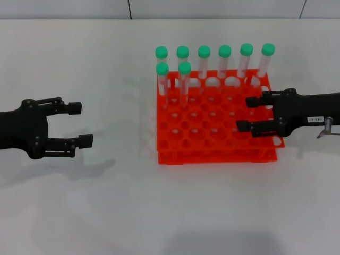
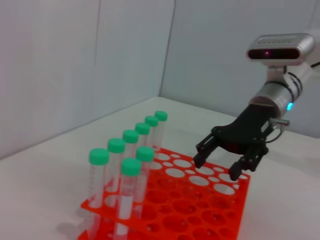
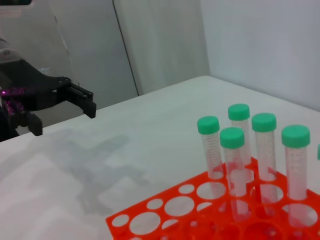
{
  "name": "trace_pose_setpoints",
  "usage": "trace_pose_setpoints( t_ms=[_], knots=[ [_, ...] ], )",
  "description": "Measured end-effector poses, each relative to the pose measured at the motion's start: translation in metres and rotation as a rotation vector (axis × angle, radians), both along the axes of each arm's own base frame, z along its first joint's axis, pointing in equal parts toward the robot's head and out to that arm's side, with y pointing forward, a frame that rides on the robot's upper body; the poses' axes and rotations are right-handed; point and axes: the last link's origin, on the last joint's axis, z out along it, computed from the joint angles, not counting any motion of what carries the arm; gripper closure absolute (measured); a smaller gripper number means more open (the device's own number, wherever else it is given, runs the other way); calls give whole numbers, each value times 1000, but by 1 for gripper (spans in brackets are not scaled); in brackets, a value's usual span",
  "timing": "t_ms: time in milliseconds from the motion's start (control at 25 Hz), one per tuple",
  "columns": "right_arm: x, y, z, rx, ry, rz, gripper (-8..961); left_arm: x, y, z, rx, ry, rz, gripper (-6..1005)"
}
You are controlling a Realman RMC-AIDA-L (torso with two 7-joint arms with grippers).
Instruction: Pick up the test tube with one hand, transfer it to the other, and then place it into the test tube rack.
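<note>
The orange-red test tube rack [image 1: 212, 155] stands at the table's middle. Several clear test tubes with green caps [image 1: 184, 79] stand upright in its back two rows. No tube lies on the table or sits in a gripper. My left gripper [image 1: 81, 124] hovers open and empty, well left of the rack. My right gripper [image 1: 245, 113], with the white label, hovers open and empty over the rack's right side. The left wrist view shows the right gripper [image 2: 216, 168] above the rack [image 2: 200, 205]. The right wrist view shows the tubes [image 3: 234, 165] and the far left gripper [image 3: 61, 117].
The white table [image 1: 106, 202] stretches around the rack. A grey wall [image 1: 212, 8] runs along the table's back edge. The rack's front rows of holes [image 1: 212, 133] hold nothing.
</note>
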Motion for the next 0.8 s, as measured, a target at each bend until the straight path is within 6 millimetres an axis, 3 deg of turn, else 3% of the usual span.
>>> trace_pose_setpoints(
  t_ms=[800],
  knots=[
    [1, 1, -4, -4, -26, -6, 220, -1, 8, -2, 35, 17, 31, 133]
  ],
)
